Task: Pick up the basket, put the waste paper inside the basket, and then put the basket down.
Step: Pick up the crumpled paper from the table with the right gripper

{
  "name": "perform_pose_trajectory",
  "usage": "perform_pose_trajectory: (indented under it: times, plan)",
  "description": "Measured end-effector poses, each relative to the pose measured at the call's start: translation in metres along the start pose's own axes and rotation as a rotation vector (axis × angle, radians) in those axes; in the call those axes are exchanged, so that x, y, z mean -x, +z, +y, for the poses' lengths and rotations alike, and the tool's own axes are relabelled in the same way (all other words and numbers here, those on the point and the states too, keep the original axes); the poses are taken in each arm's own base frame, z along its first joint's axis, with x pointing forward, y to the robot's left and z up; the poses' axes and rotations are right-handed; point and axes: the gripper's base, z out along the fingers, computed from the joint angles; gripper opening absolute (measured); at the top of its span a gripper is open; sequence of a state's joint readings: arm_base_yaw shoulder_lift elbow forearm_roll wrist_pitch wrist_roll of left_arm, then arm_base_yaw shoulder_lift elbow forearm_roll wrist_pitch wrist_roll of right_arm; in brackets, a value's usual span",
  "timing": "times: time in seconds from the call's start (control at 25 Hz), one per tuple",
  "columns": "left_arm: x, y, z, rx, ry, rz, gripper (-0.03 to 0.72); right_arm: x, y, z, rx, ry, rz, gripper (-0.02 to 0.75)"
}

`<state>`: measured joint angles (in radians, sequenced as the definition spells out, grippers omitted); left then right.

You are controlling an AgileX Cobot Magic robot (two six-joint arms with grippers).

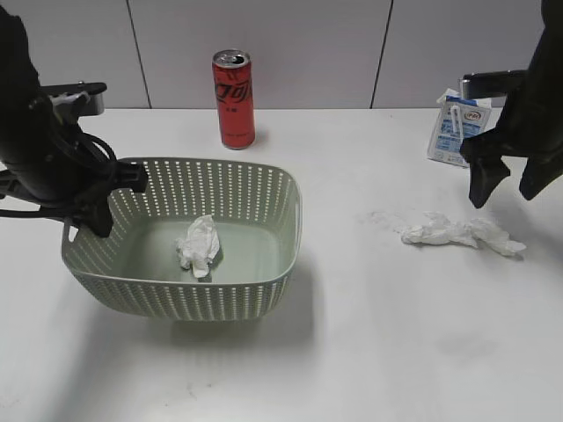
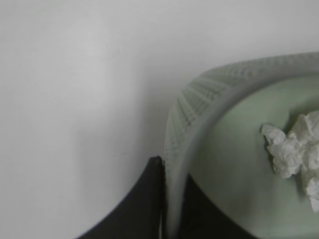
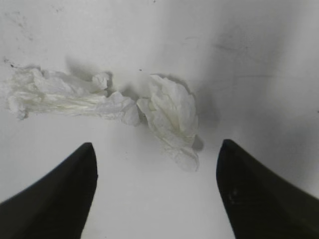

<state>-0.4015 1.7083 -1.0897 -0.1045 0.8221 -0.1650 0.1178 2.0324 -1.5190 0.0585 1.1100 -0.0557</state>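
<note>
My left claw (image 1: 110, 198) reaches in from the left edge and is clamped on the left rim of the basket (image 1: 264, 290), one finger inside the wall, one outside. The basket sits tipped, its left side raised, its long axis running left to right across the bench (image 1: 396, 352). One crumpled wad (image 1: 199, 246) lies on its floor. My right claw (image 1: 512, 185) hangs above the bench, fingers pointing down and spread wide, with nothing between them. Just below it lies the waste paper (image 3: 104, 102), a long twisted piece stretched left to right and a crumpled one beside it on the right.
</note>
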Motion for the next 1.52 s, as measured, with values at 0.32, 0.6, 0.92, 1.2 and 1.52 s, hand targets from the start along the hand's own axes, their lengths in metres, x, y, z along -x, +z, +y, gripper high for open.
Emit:
perform_pose_trajectory:
  times: [0.32, 0.6, 0.92, 1.2, 1.52]
  plan:
    - [0.0, 0.0, 0.0, 0.0, 0.0, 0.0, 0.001, 0.001, 0.047, -0.007, -0.042, -0.002, 0.126, 0.425]
    - [0.0, 0.0, 0.0, 0.0, 0.0, 0.0, 0.001, 0.001, 0.061, -0.01, -0.072, 0.009, 0.147, 0.35]
    - [0.0, 0.0, 0.0, 0.0, 0.0, 0.001, 0.001, 0.001, 0.079, -0.01, -0.057, 0.02, 0.192, 0.328]
    - [0.001, 0.0, 0.0, -0.001, 0.0, -0.008, 0.001, -0.001, 0.079, -0.009, -0.048, 0.025, 0.213, 0.036]
    - [0.001, 0.0, 0.0, -0.002, 0.0, -0.01, 0.001, 0.0, 0.042, -0.005, -0.025, 0.032, 0.122, 0.036]
